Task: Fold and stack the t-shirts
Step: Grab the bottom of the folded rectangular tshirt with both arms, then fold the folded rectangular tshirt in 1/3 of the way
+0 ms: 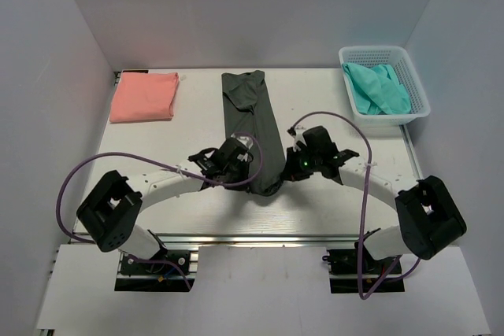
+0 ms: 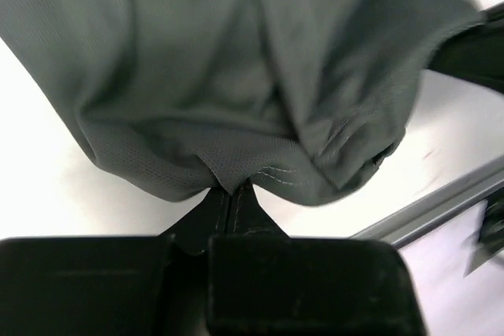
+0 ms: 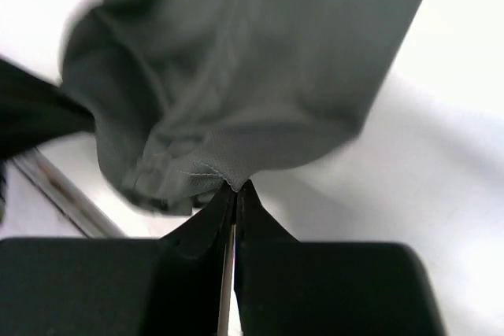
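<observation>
Left pincer [image 2: 234,188] and right pincer [image 3: 235,186] pinch the grey t-shirt [image 1: 256,116] by its hem; you've 1 pink t-shirt [image 1: 143,97] folded, teal t-shirts [image 1: 378,88] left.

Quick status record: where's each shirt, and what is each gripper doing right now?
grey shirt: long narrow strip in the middle, near end bunched
left gripper: shut on grey shirt, near edge
right gripper: shut on grey shirt, near edge
pink shirt: folded, far left corner
teal shirts: crumpled in basket, far right
</observation>
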Robot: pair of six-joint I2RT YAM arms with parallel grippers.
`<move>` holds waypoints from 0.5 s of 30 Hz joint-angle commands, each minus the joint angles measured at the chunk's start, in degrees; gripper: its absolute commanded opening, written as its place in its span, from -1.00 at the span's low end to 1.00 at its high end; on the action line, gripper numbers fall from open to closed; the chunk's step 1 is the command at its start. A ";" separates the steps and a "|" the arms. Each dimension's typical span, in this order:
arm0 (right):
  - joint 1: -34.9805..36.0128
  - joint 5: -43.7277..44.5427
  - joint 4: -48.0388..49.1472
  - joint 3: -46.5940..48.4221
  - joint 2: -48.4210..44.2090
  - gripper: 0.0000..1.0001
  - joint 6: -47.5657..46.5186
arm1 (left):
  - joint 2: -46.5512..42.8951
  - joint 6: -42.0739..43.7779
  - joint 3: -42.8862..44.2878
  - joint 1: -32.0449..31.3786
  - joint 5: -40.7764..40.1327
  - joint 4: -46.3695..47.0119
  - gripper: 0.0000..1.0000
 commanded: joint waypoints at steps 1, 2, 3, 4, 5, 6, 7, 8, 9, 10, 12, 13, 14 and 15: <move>-1.00 4.38 1.22 6.61 1.66 -1.00 0.66 | -0.33 0.40 6.79 2.21 -6.24 -1.61 -1.00; -1.26 6.03 0.53 10.10 3.58 -1.00 0.39 | 0.37 0.40 7.68 2.74 -6.78 -1.61 -1.00; -1.44 6.31 0.17 11.44 4.29 -1.00 -0.31 | 0.37 0.40 9.17 3.97 -8.09 -1.61 -1.00; -1.87 6.66 -0.44 12.76 5.52 -1.00 -0.40 | 0.98 0.40 9.88 4.59 -8.80 -1.61 -1.00; -2.31 7.28 -0.71 16.25 6.92 -1.00 -0.31 | 1.77 0.40 11.45 6.08 -9.32 -1.61 -1.00; -2.40 6.85 -0.45 17.41 7.63 -1.00 -0.49 | 2.30 0.40 12.25 6.87 -9.33 -1.61 -1.00; -2.49 6.15 -0.45 18.38 9.03 -1.00 -0.75 | 3.44 1.01 13.04 7.58 -9.33 -1.61 -1.00; -2.84 5.62 -0.27 21.35 10.44 -1.00 -0.93 | 4.06 1.01 14.88 8.28 -9.33 -1.61 -1.00; -2.93 5.79 -0.88 22.51 11.41 -1.00 -0.84 | 4.76 1.80 15.76 8.98 -9.33 -1.61 -1.00; -3.02 6.22 -1.06 23.48 12.90 -1.00 -0.93 | 5.55 2.33 16.82 10.56 -9.33 -1.61 -1.00; -3.72 6.05 -1.59 27.51 15.10 -1.00 -1.19 | 8.28 3.38 20.24 12.15 -9.33 -2.32 -1.00; -4.07 6.14 -1.59 29.71 16.85 -1.00 -1.45 | 9.15 4.00 21.21 13.63 -9.33 -2.32 -1.00; -4.16 5.88 -2.46 30.86 18.61 -1.00 -1.54 | 10.03 4.87 23.05 14.34 -8.03 -2.32 -1.00; -4.51 5.70 -2.73 34.18 20.19 -1.00 -2.06 | 11.78 5.58 25.16 15.66 -7.23 -1.79 -1.00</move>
